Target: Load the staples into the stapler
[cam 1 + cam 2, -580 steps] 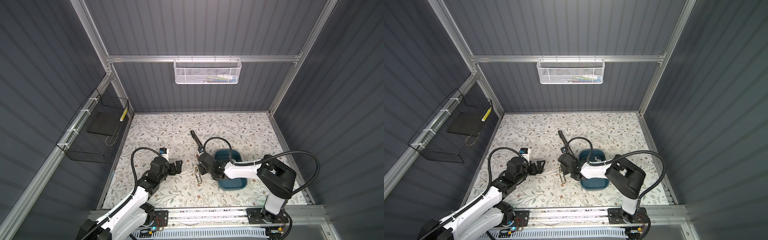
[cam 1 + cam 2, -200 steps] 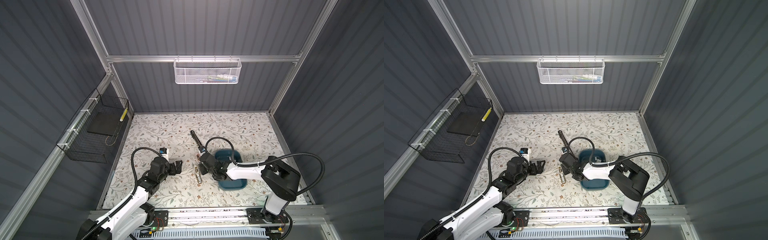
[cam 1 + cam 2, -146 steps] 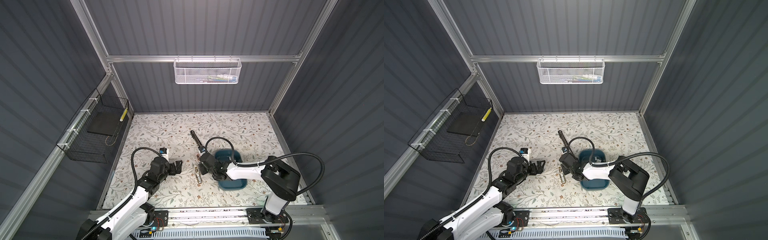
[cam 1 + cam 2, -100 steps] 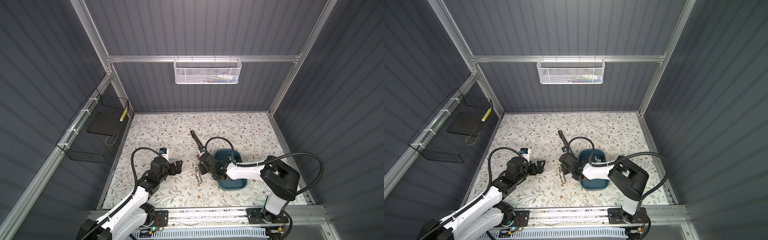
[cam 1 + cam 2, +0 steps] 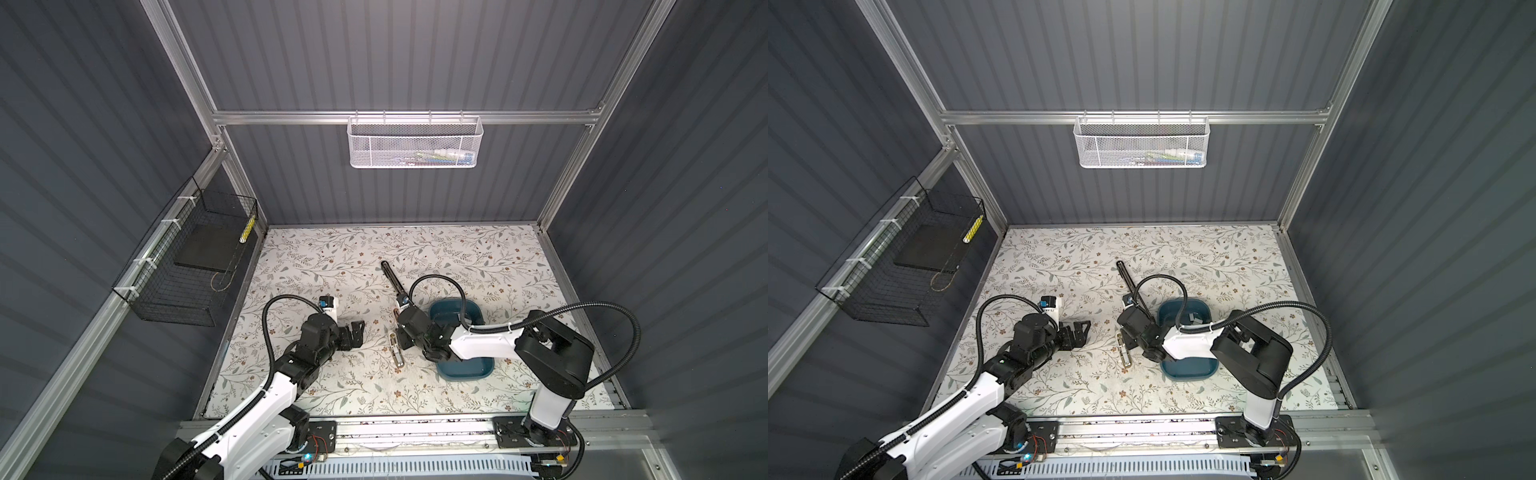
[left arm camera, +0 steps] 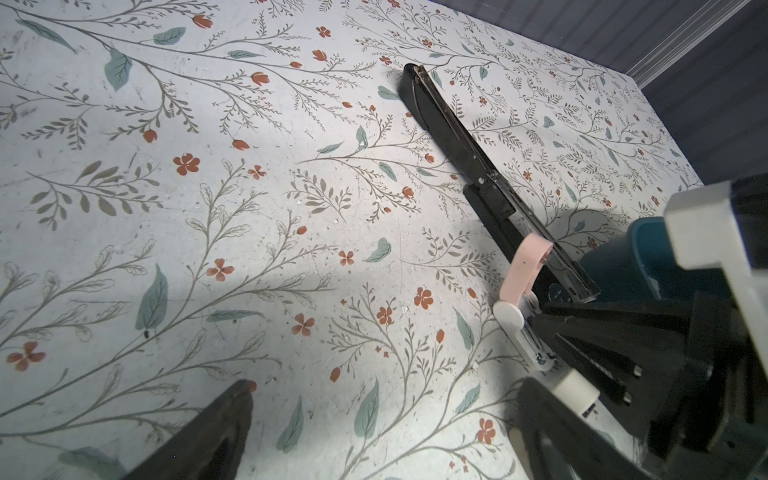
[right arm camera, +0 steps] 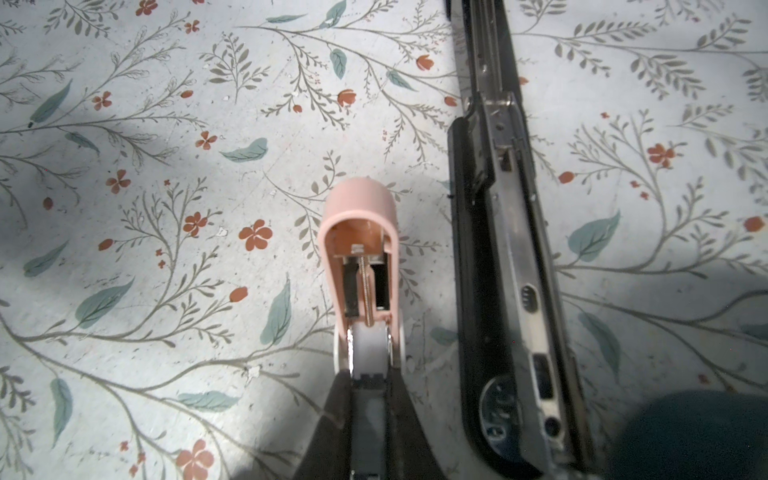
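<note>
Overhead scene: floral table (image 5: 324, 257) w/ two robot arms reaching in from the near edge.

R gripper (image 5: 400, 340) sits at mid-table, low over a small pink stapler (image 5: 395, 352). In the R wrist view its two dark fingers (image 7: 332, 415) are closed tight on a pale grey staple strip (image 7: 368, 349). The strip lies in the stapler's open white channel. The pink lid is swung open, its hollow underside w/ a thin spring facing the camera.

Just beside it lies a long black stapler (image 5: 392, 278), also opened out straight, its metal rail showing. The two staplers lie side by side, close, not clearly touching.

A blue tray (image 5: 469, 372) sits right next to the black stapler's near end, partly under the R arm. In a top view a few small grey bits, prob. more staples (image 5: 1192, 319), lie inside it; too small to count.

L gripper (image 5: 355, 332) is on the left, fingers spread wide apart, holding nothing. It is over bare table and points toward the pink stapler but stays apart from it. In the L wrist view its dark fingertips (image 6: 208, 436) frame the bottom of the picture.
</note>
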